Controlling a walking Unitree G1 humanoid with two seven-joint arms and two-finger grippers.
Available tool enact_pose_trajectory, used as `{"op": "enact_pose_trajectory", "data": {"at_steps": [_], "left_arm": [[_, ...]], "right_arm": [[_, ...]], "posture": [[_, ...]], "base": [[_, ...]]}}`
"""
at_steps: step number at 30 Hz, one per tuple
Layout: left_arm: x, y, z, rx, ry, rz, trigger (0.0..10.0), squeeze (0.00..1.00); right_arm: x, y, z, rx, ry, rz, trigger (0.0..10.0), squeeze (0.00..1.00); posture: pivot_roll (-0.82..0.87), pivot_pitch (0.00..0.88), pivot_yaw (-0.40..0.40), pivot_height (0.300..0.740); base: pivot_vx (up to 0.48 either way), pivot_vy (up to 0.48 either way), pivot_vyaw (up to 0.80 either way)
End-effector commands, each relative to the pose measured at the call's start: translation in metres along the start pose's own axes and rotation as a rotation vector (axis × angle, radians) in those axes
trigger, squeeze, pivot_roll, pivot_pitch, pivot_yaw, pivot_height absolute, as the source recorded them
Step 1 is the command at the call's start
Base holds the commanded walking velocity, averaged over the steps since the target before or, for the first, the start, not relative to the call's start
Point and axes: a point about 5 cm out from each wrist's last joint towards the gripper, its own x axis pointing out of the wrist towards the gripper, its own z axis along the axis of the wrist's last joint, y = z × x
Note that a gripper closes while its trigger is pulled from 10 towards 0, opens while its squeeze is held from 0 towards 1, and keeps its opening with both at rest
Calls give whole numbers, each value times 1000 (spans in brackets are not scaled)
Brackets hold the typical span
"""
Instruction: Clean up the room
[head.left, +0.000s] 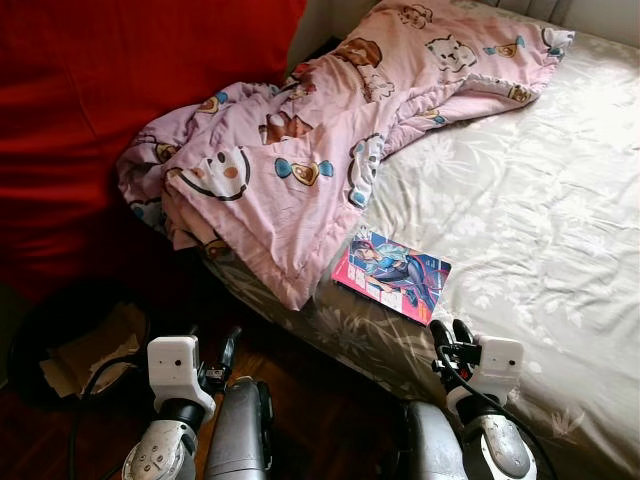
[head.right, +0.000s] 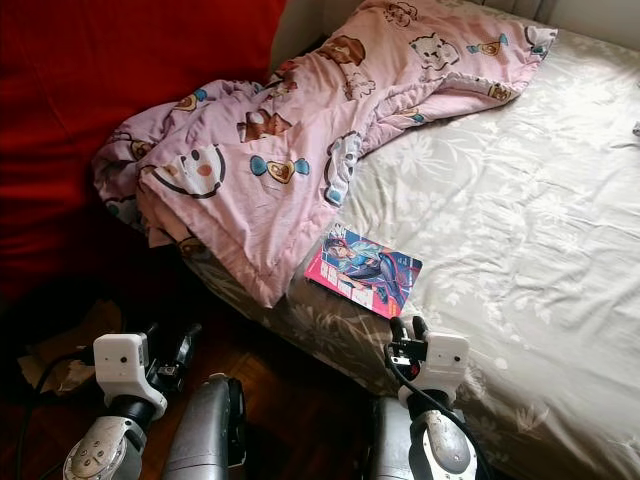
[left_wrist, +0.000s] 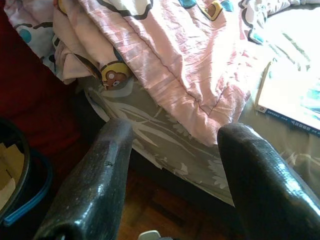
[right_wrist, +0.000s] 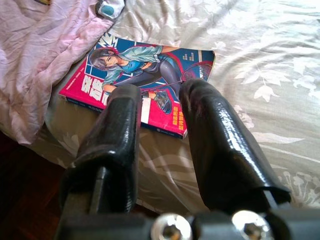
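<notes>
A crumpled pink cartoon-print blanket (head.left: 290, 150) lies across the bed (head.left: 540, 220), one corner hanging over the near edge. Beside it a comic book (head.left: 392, 275) with a pink and blue cover lies flat by the mattress edge. My right gripper (head.left: 451, 332) is held low in front of the bed, open, just short of the book (right_wrist: 150, 65) with nothing between its fingers. My left gripper (head.left: 228, 350) is open over the floor and faces the hanging blanket corner (left_wrist: 190, 60) and the side of the mattress.
A large red fabric surface (head.left: 100, 120) fills the left side next to the bed. A dark round bin (head.left: 70, 350) holding paper scraps stands on the wooden floor (head.left: 330, 420) at my lower left. The grey floral sheet to the right is bare.
</notes>
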Motion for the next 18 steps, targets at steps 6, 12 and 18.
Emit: {"op": "enact_pose_trajectory", "data": {"at_steps": [6,12,18], "left_arm": [[-3,1,-3,-1,27,-3,10000,0],[-3,1,-3,2,28,-3,10000,0],[-3,2,-3,5,30,-2,10000,0]], "right_arm": [[-3,-3,-5,2,19,-20,10000,0],[-3,-4,-4,2,19,-29,10000,0],[-1,-6,-2,2,17,-43,10000,0]], "posture": [[38,229,-29,602],[40,233,-29,602],[42,236,-26,602]], "base": [[0,0,0],[0,0,0],[206,0,0]]}}
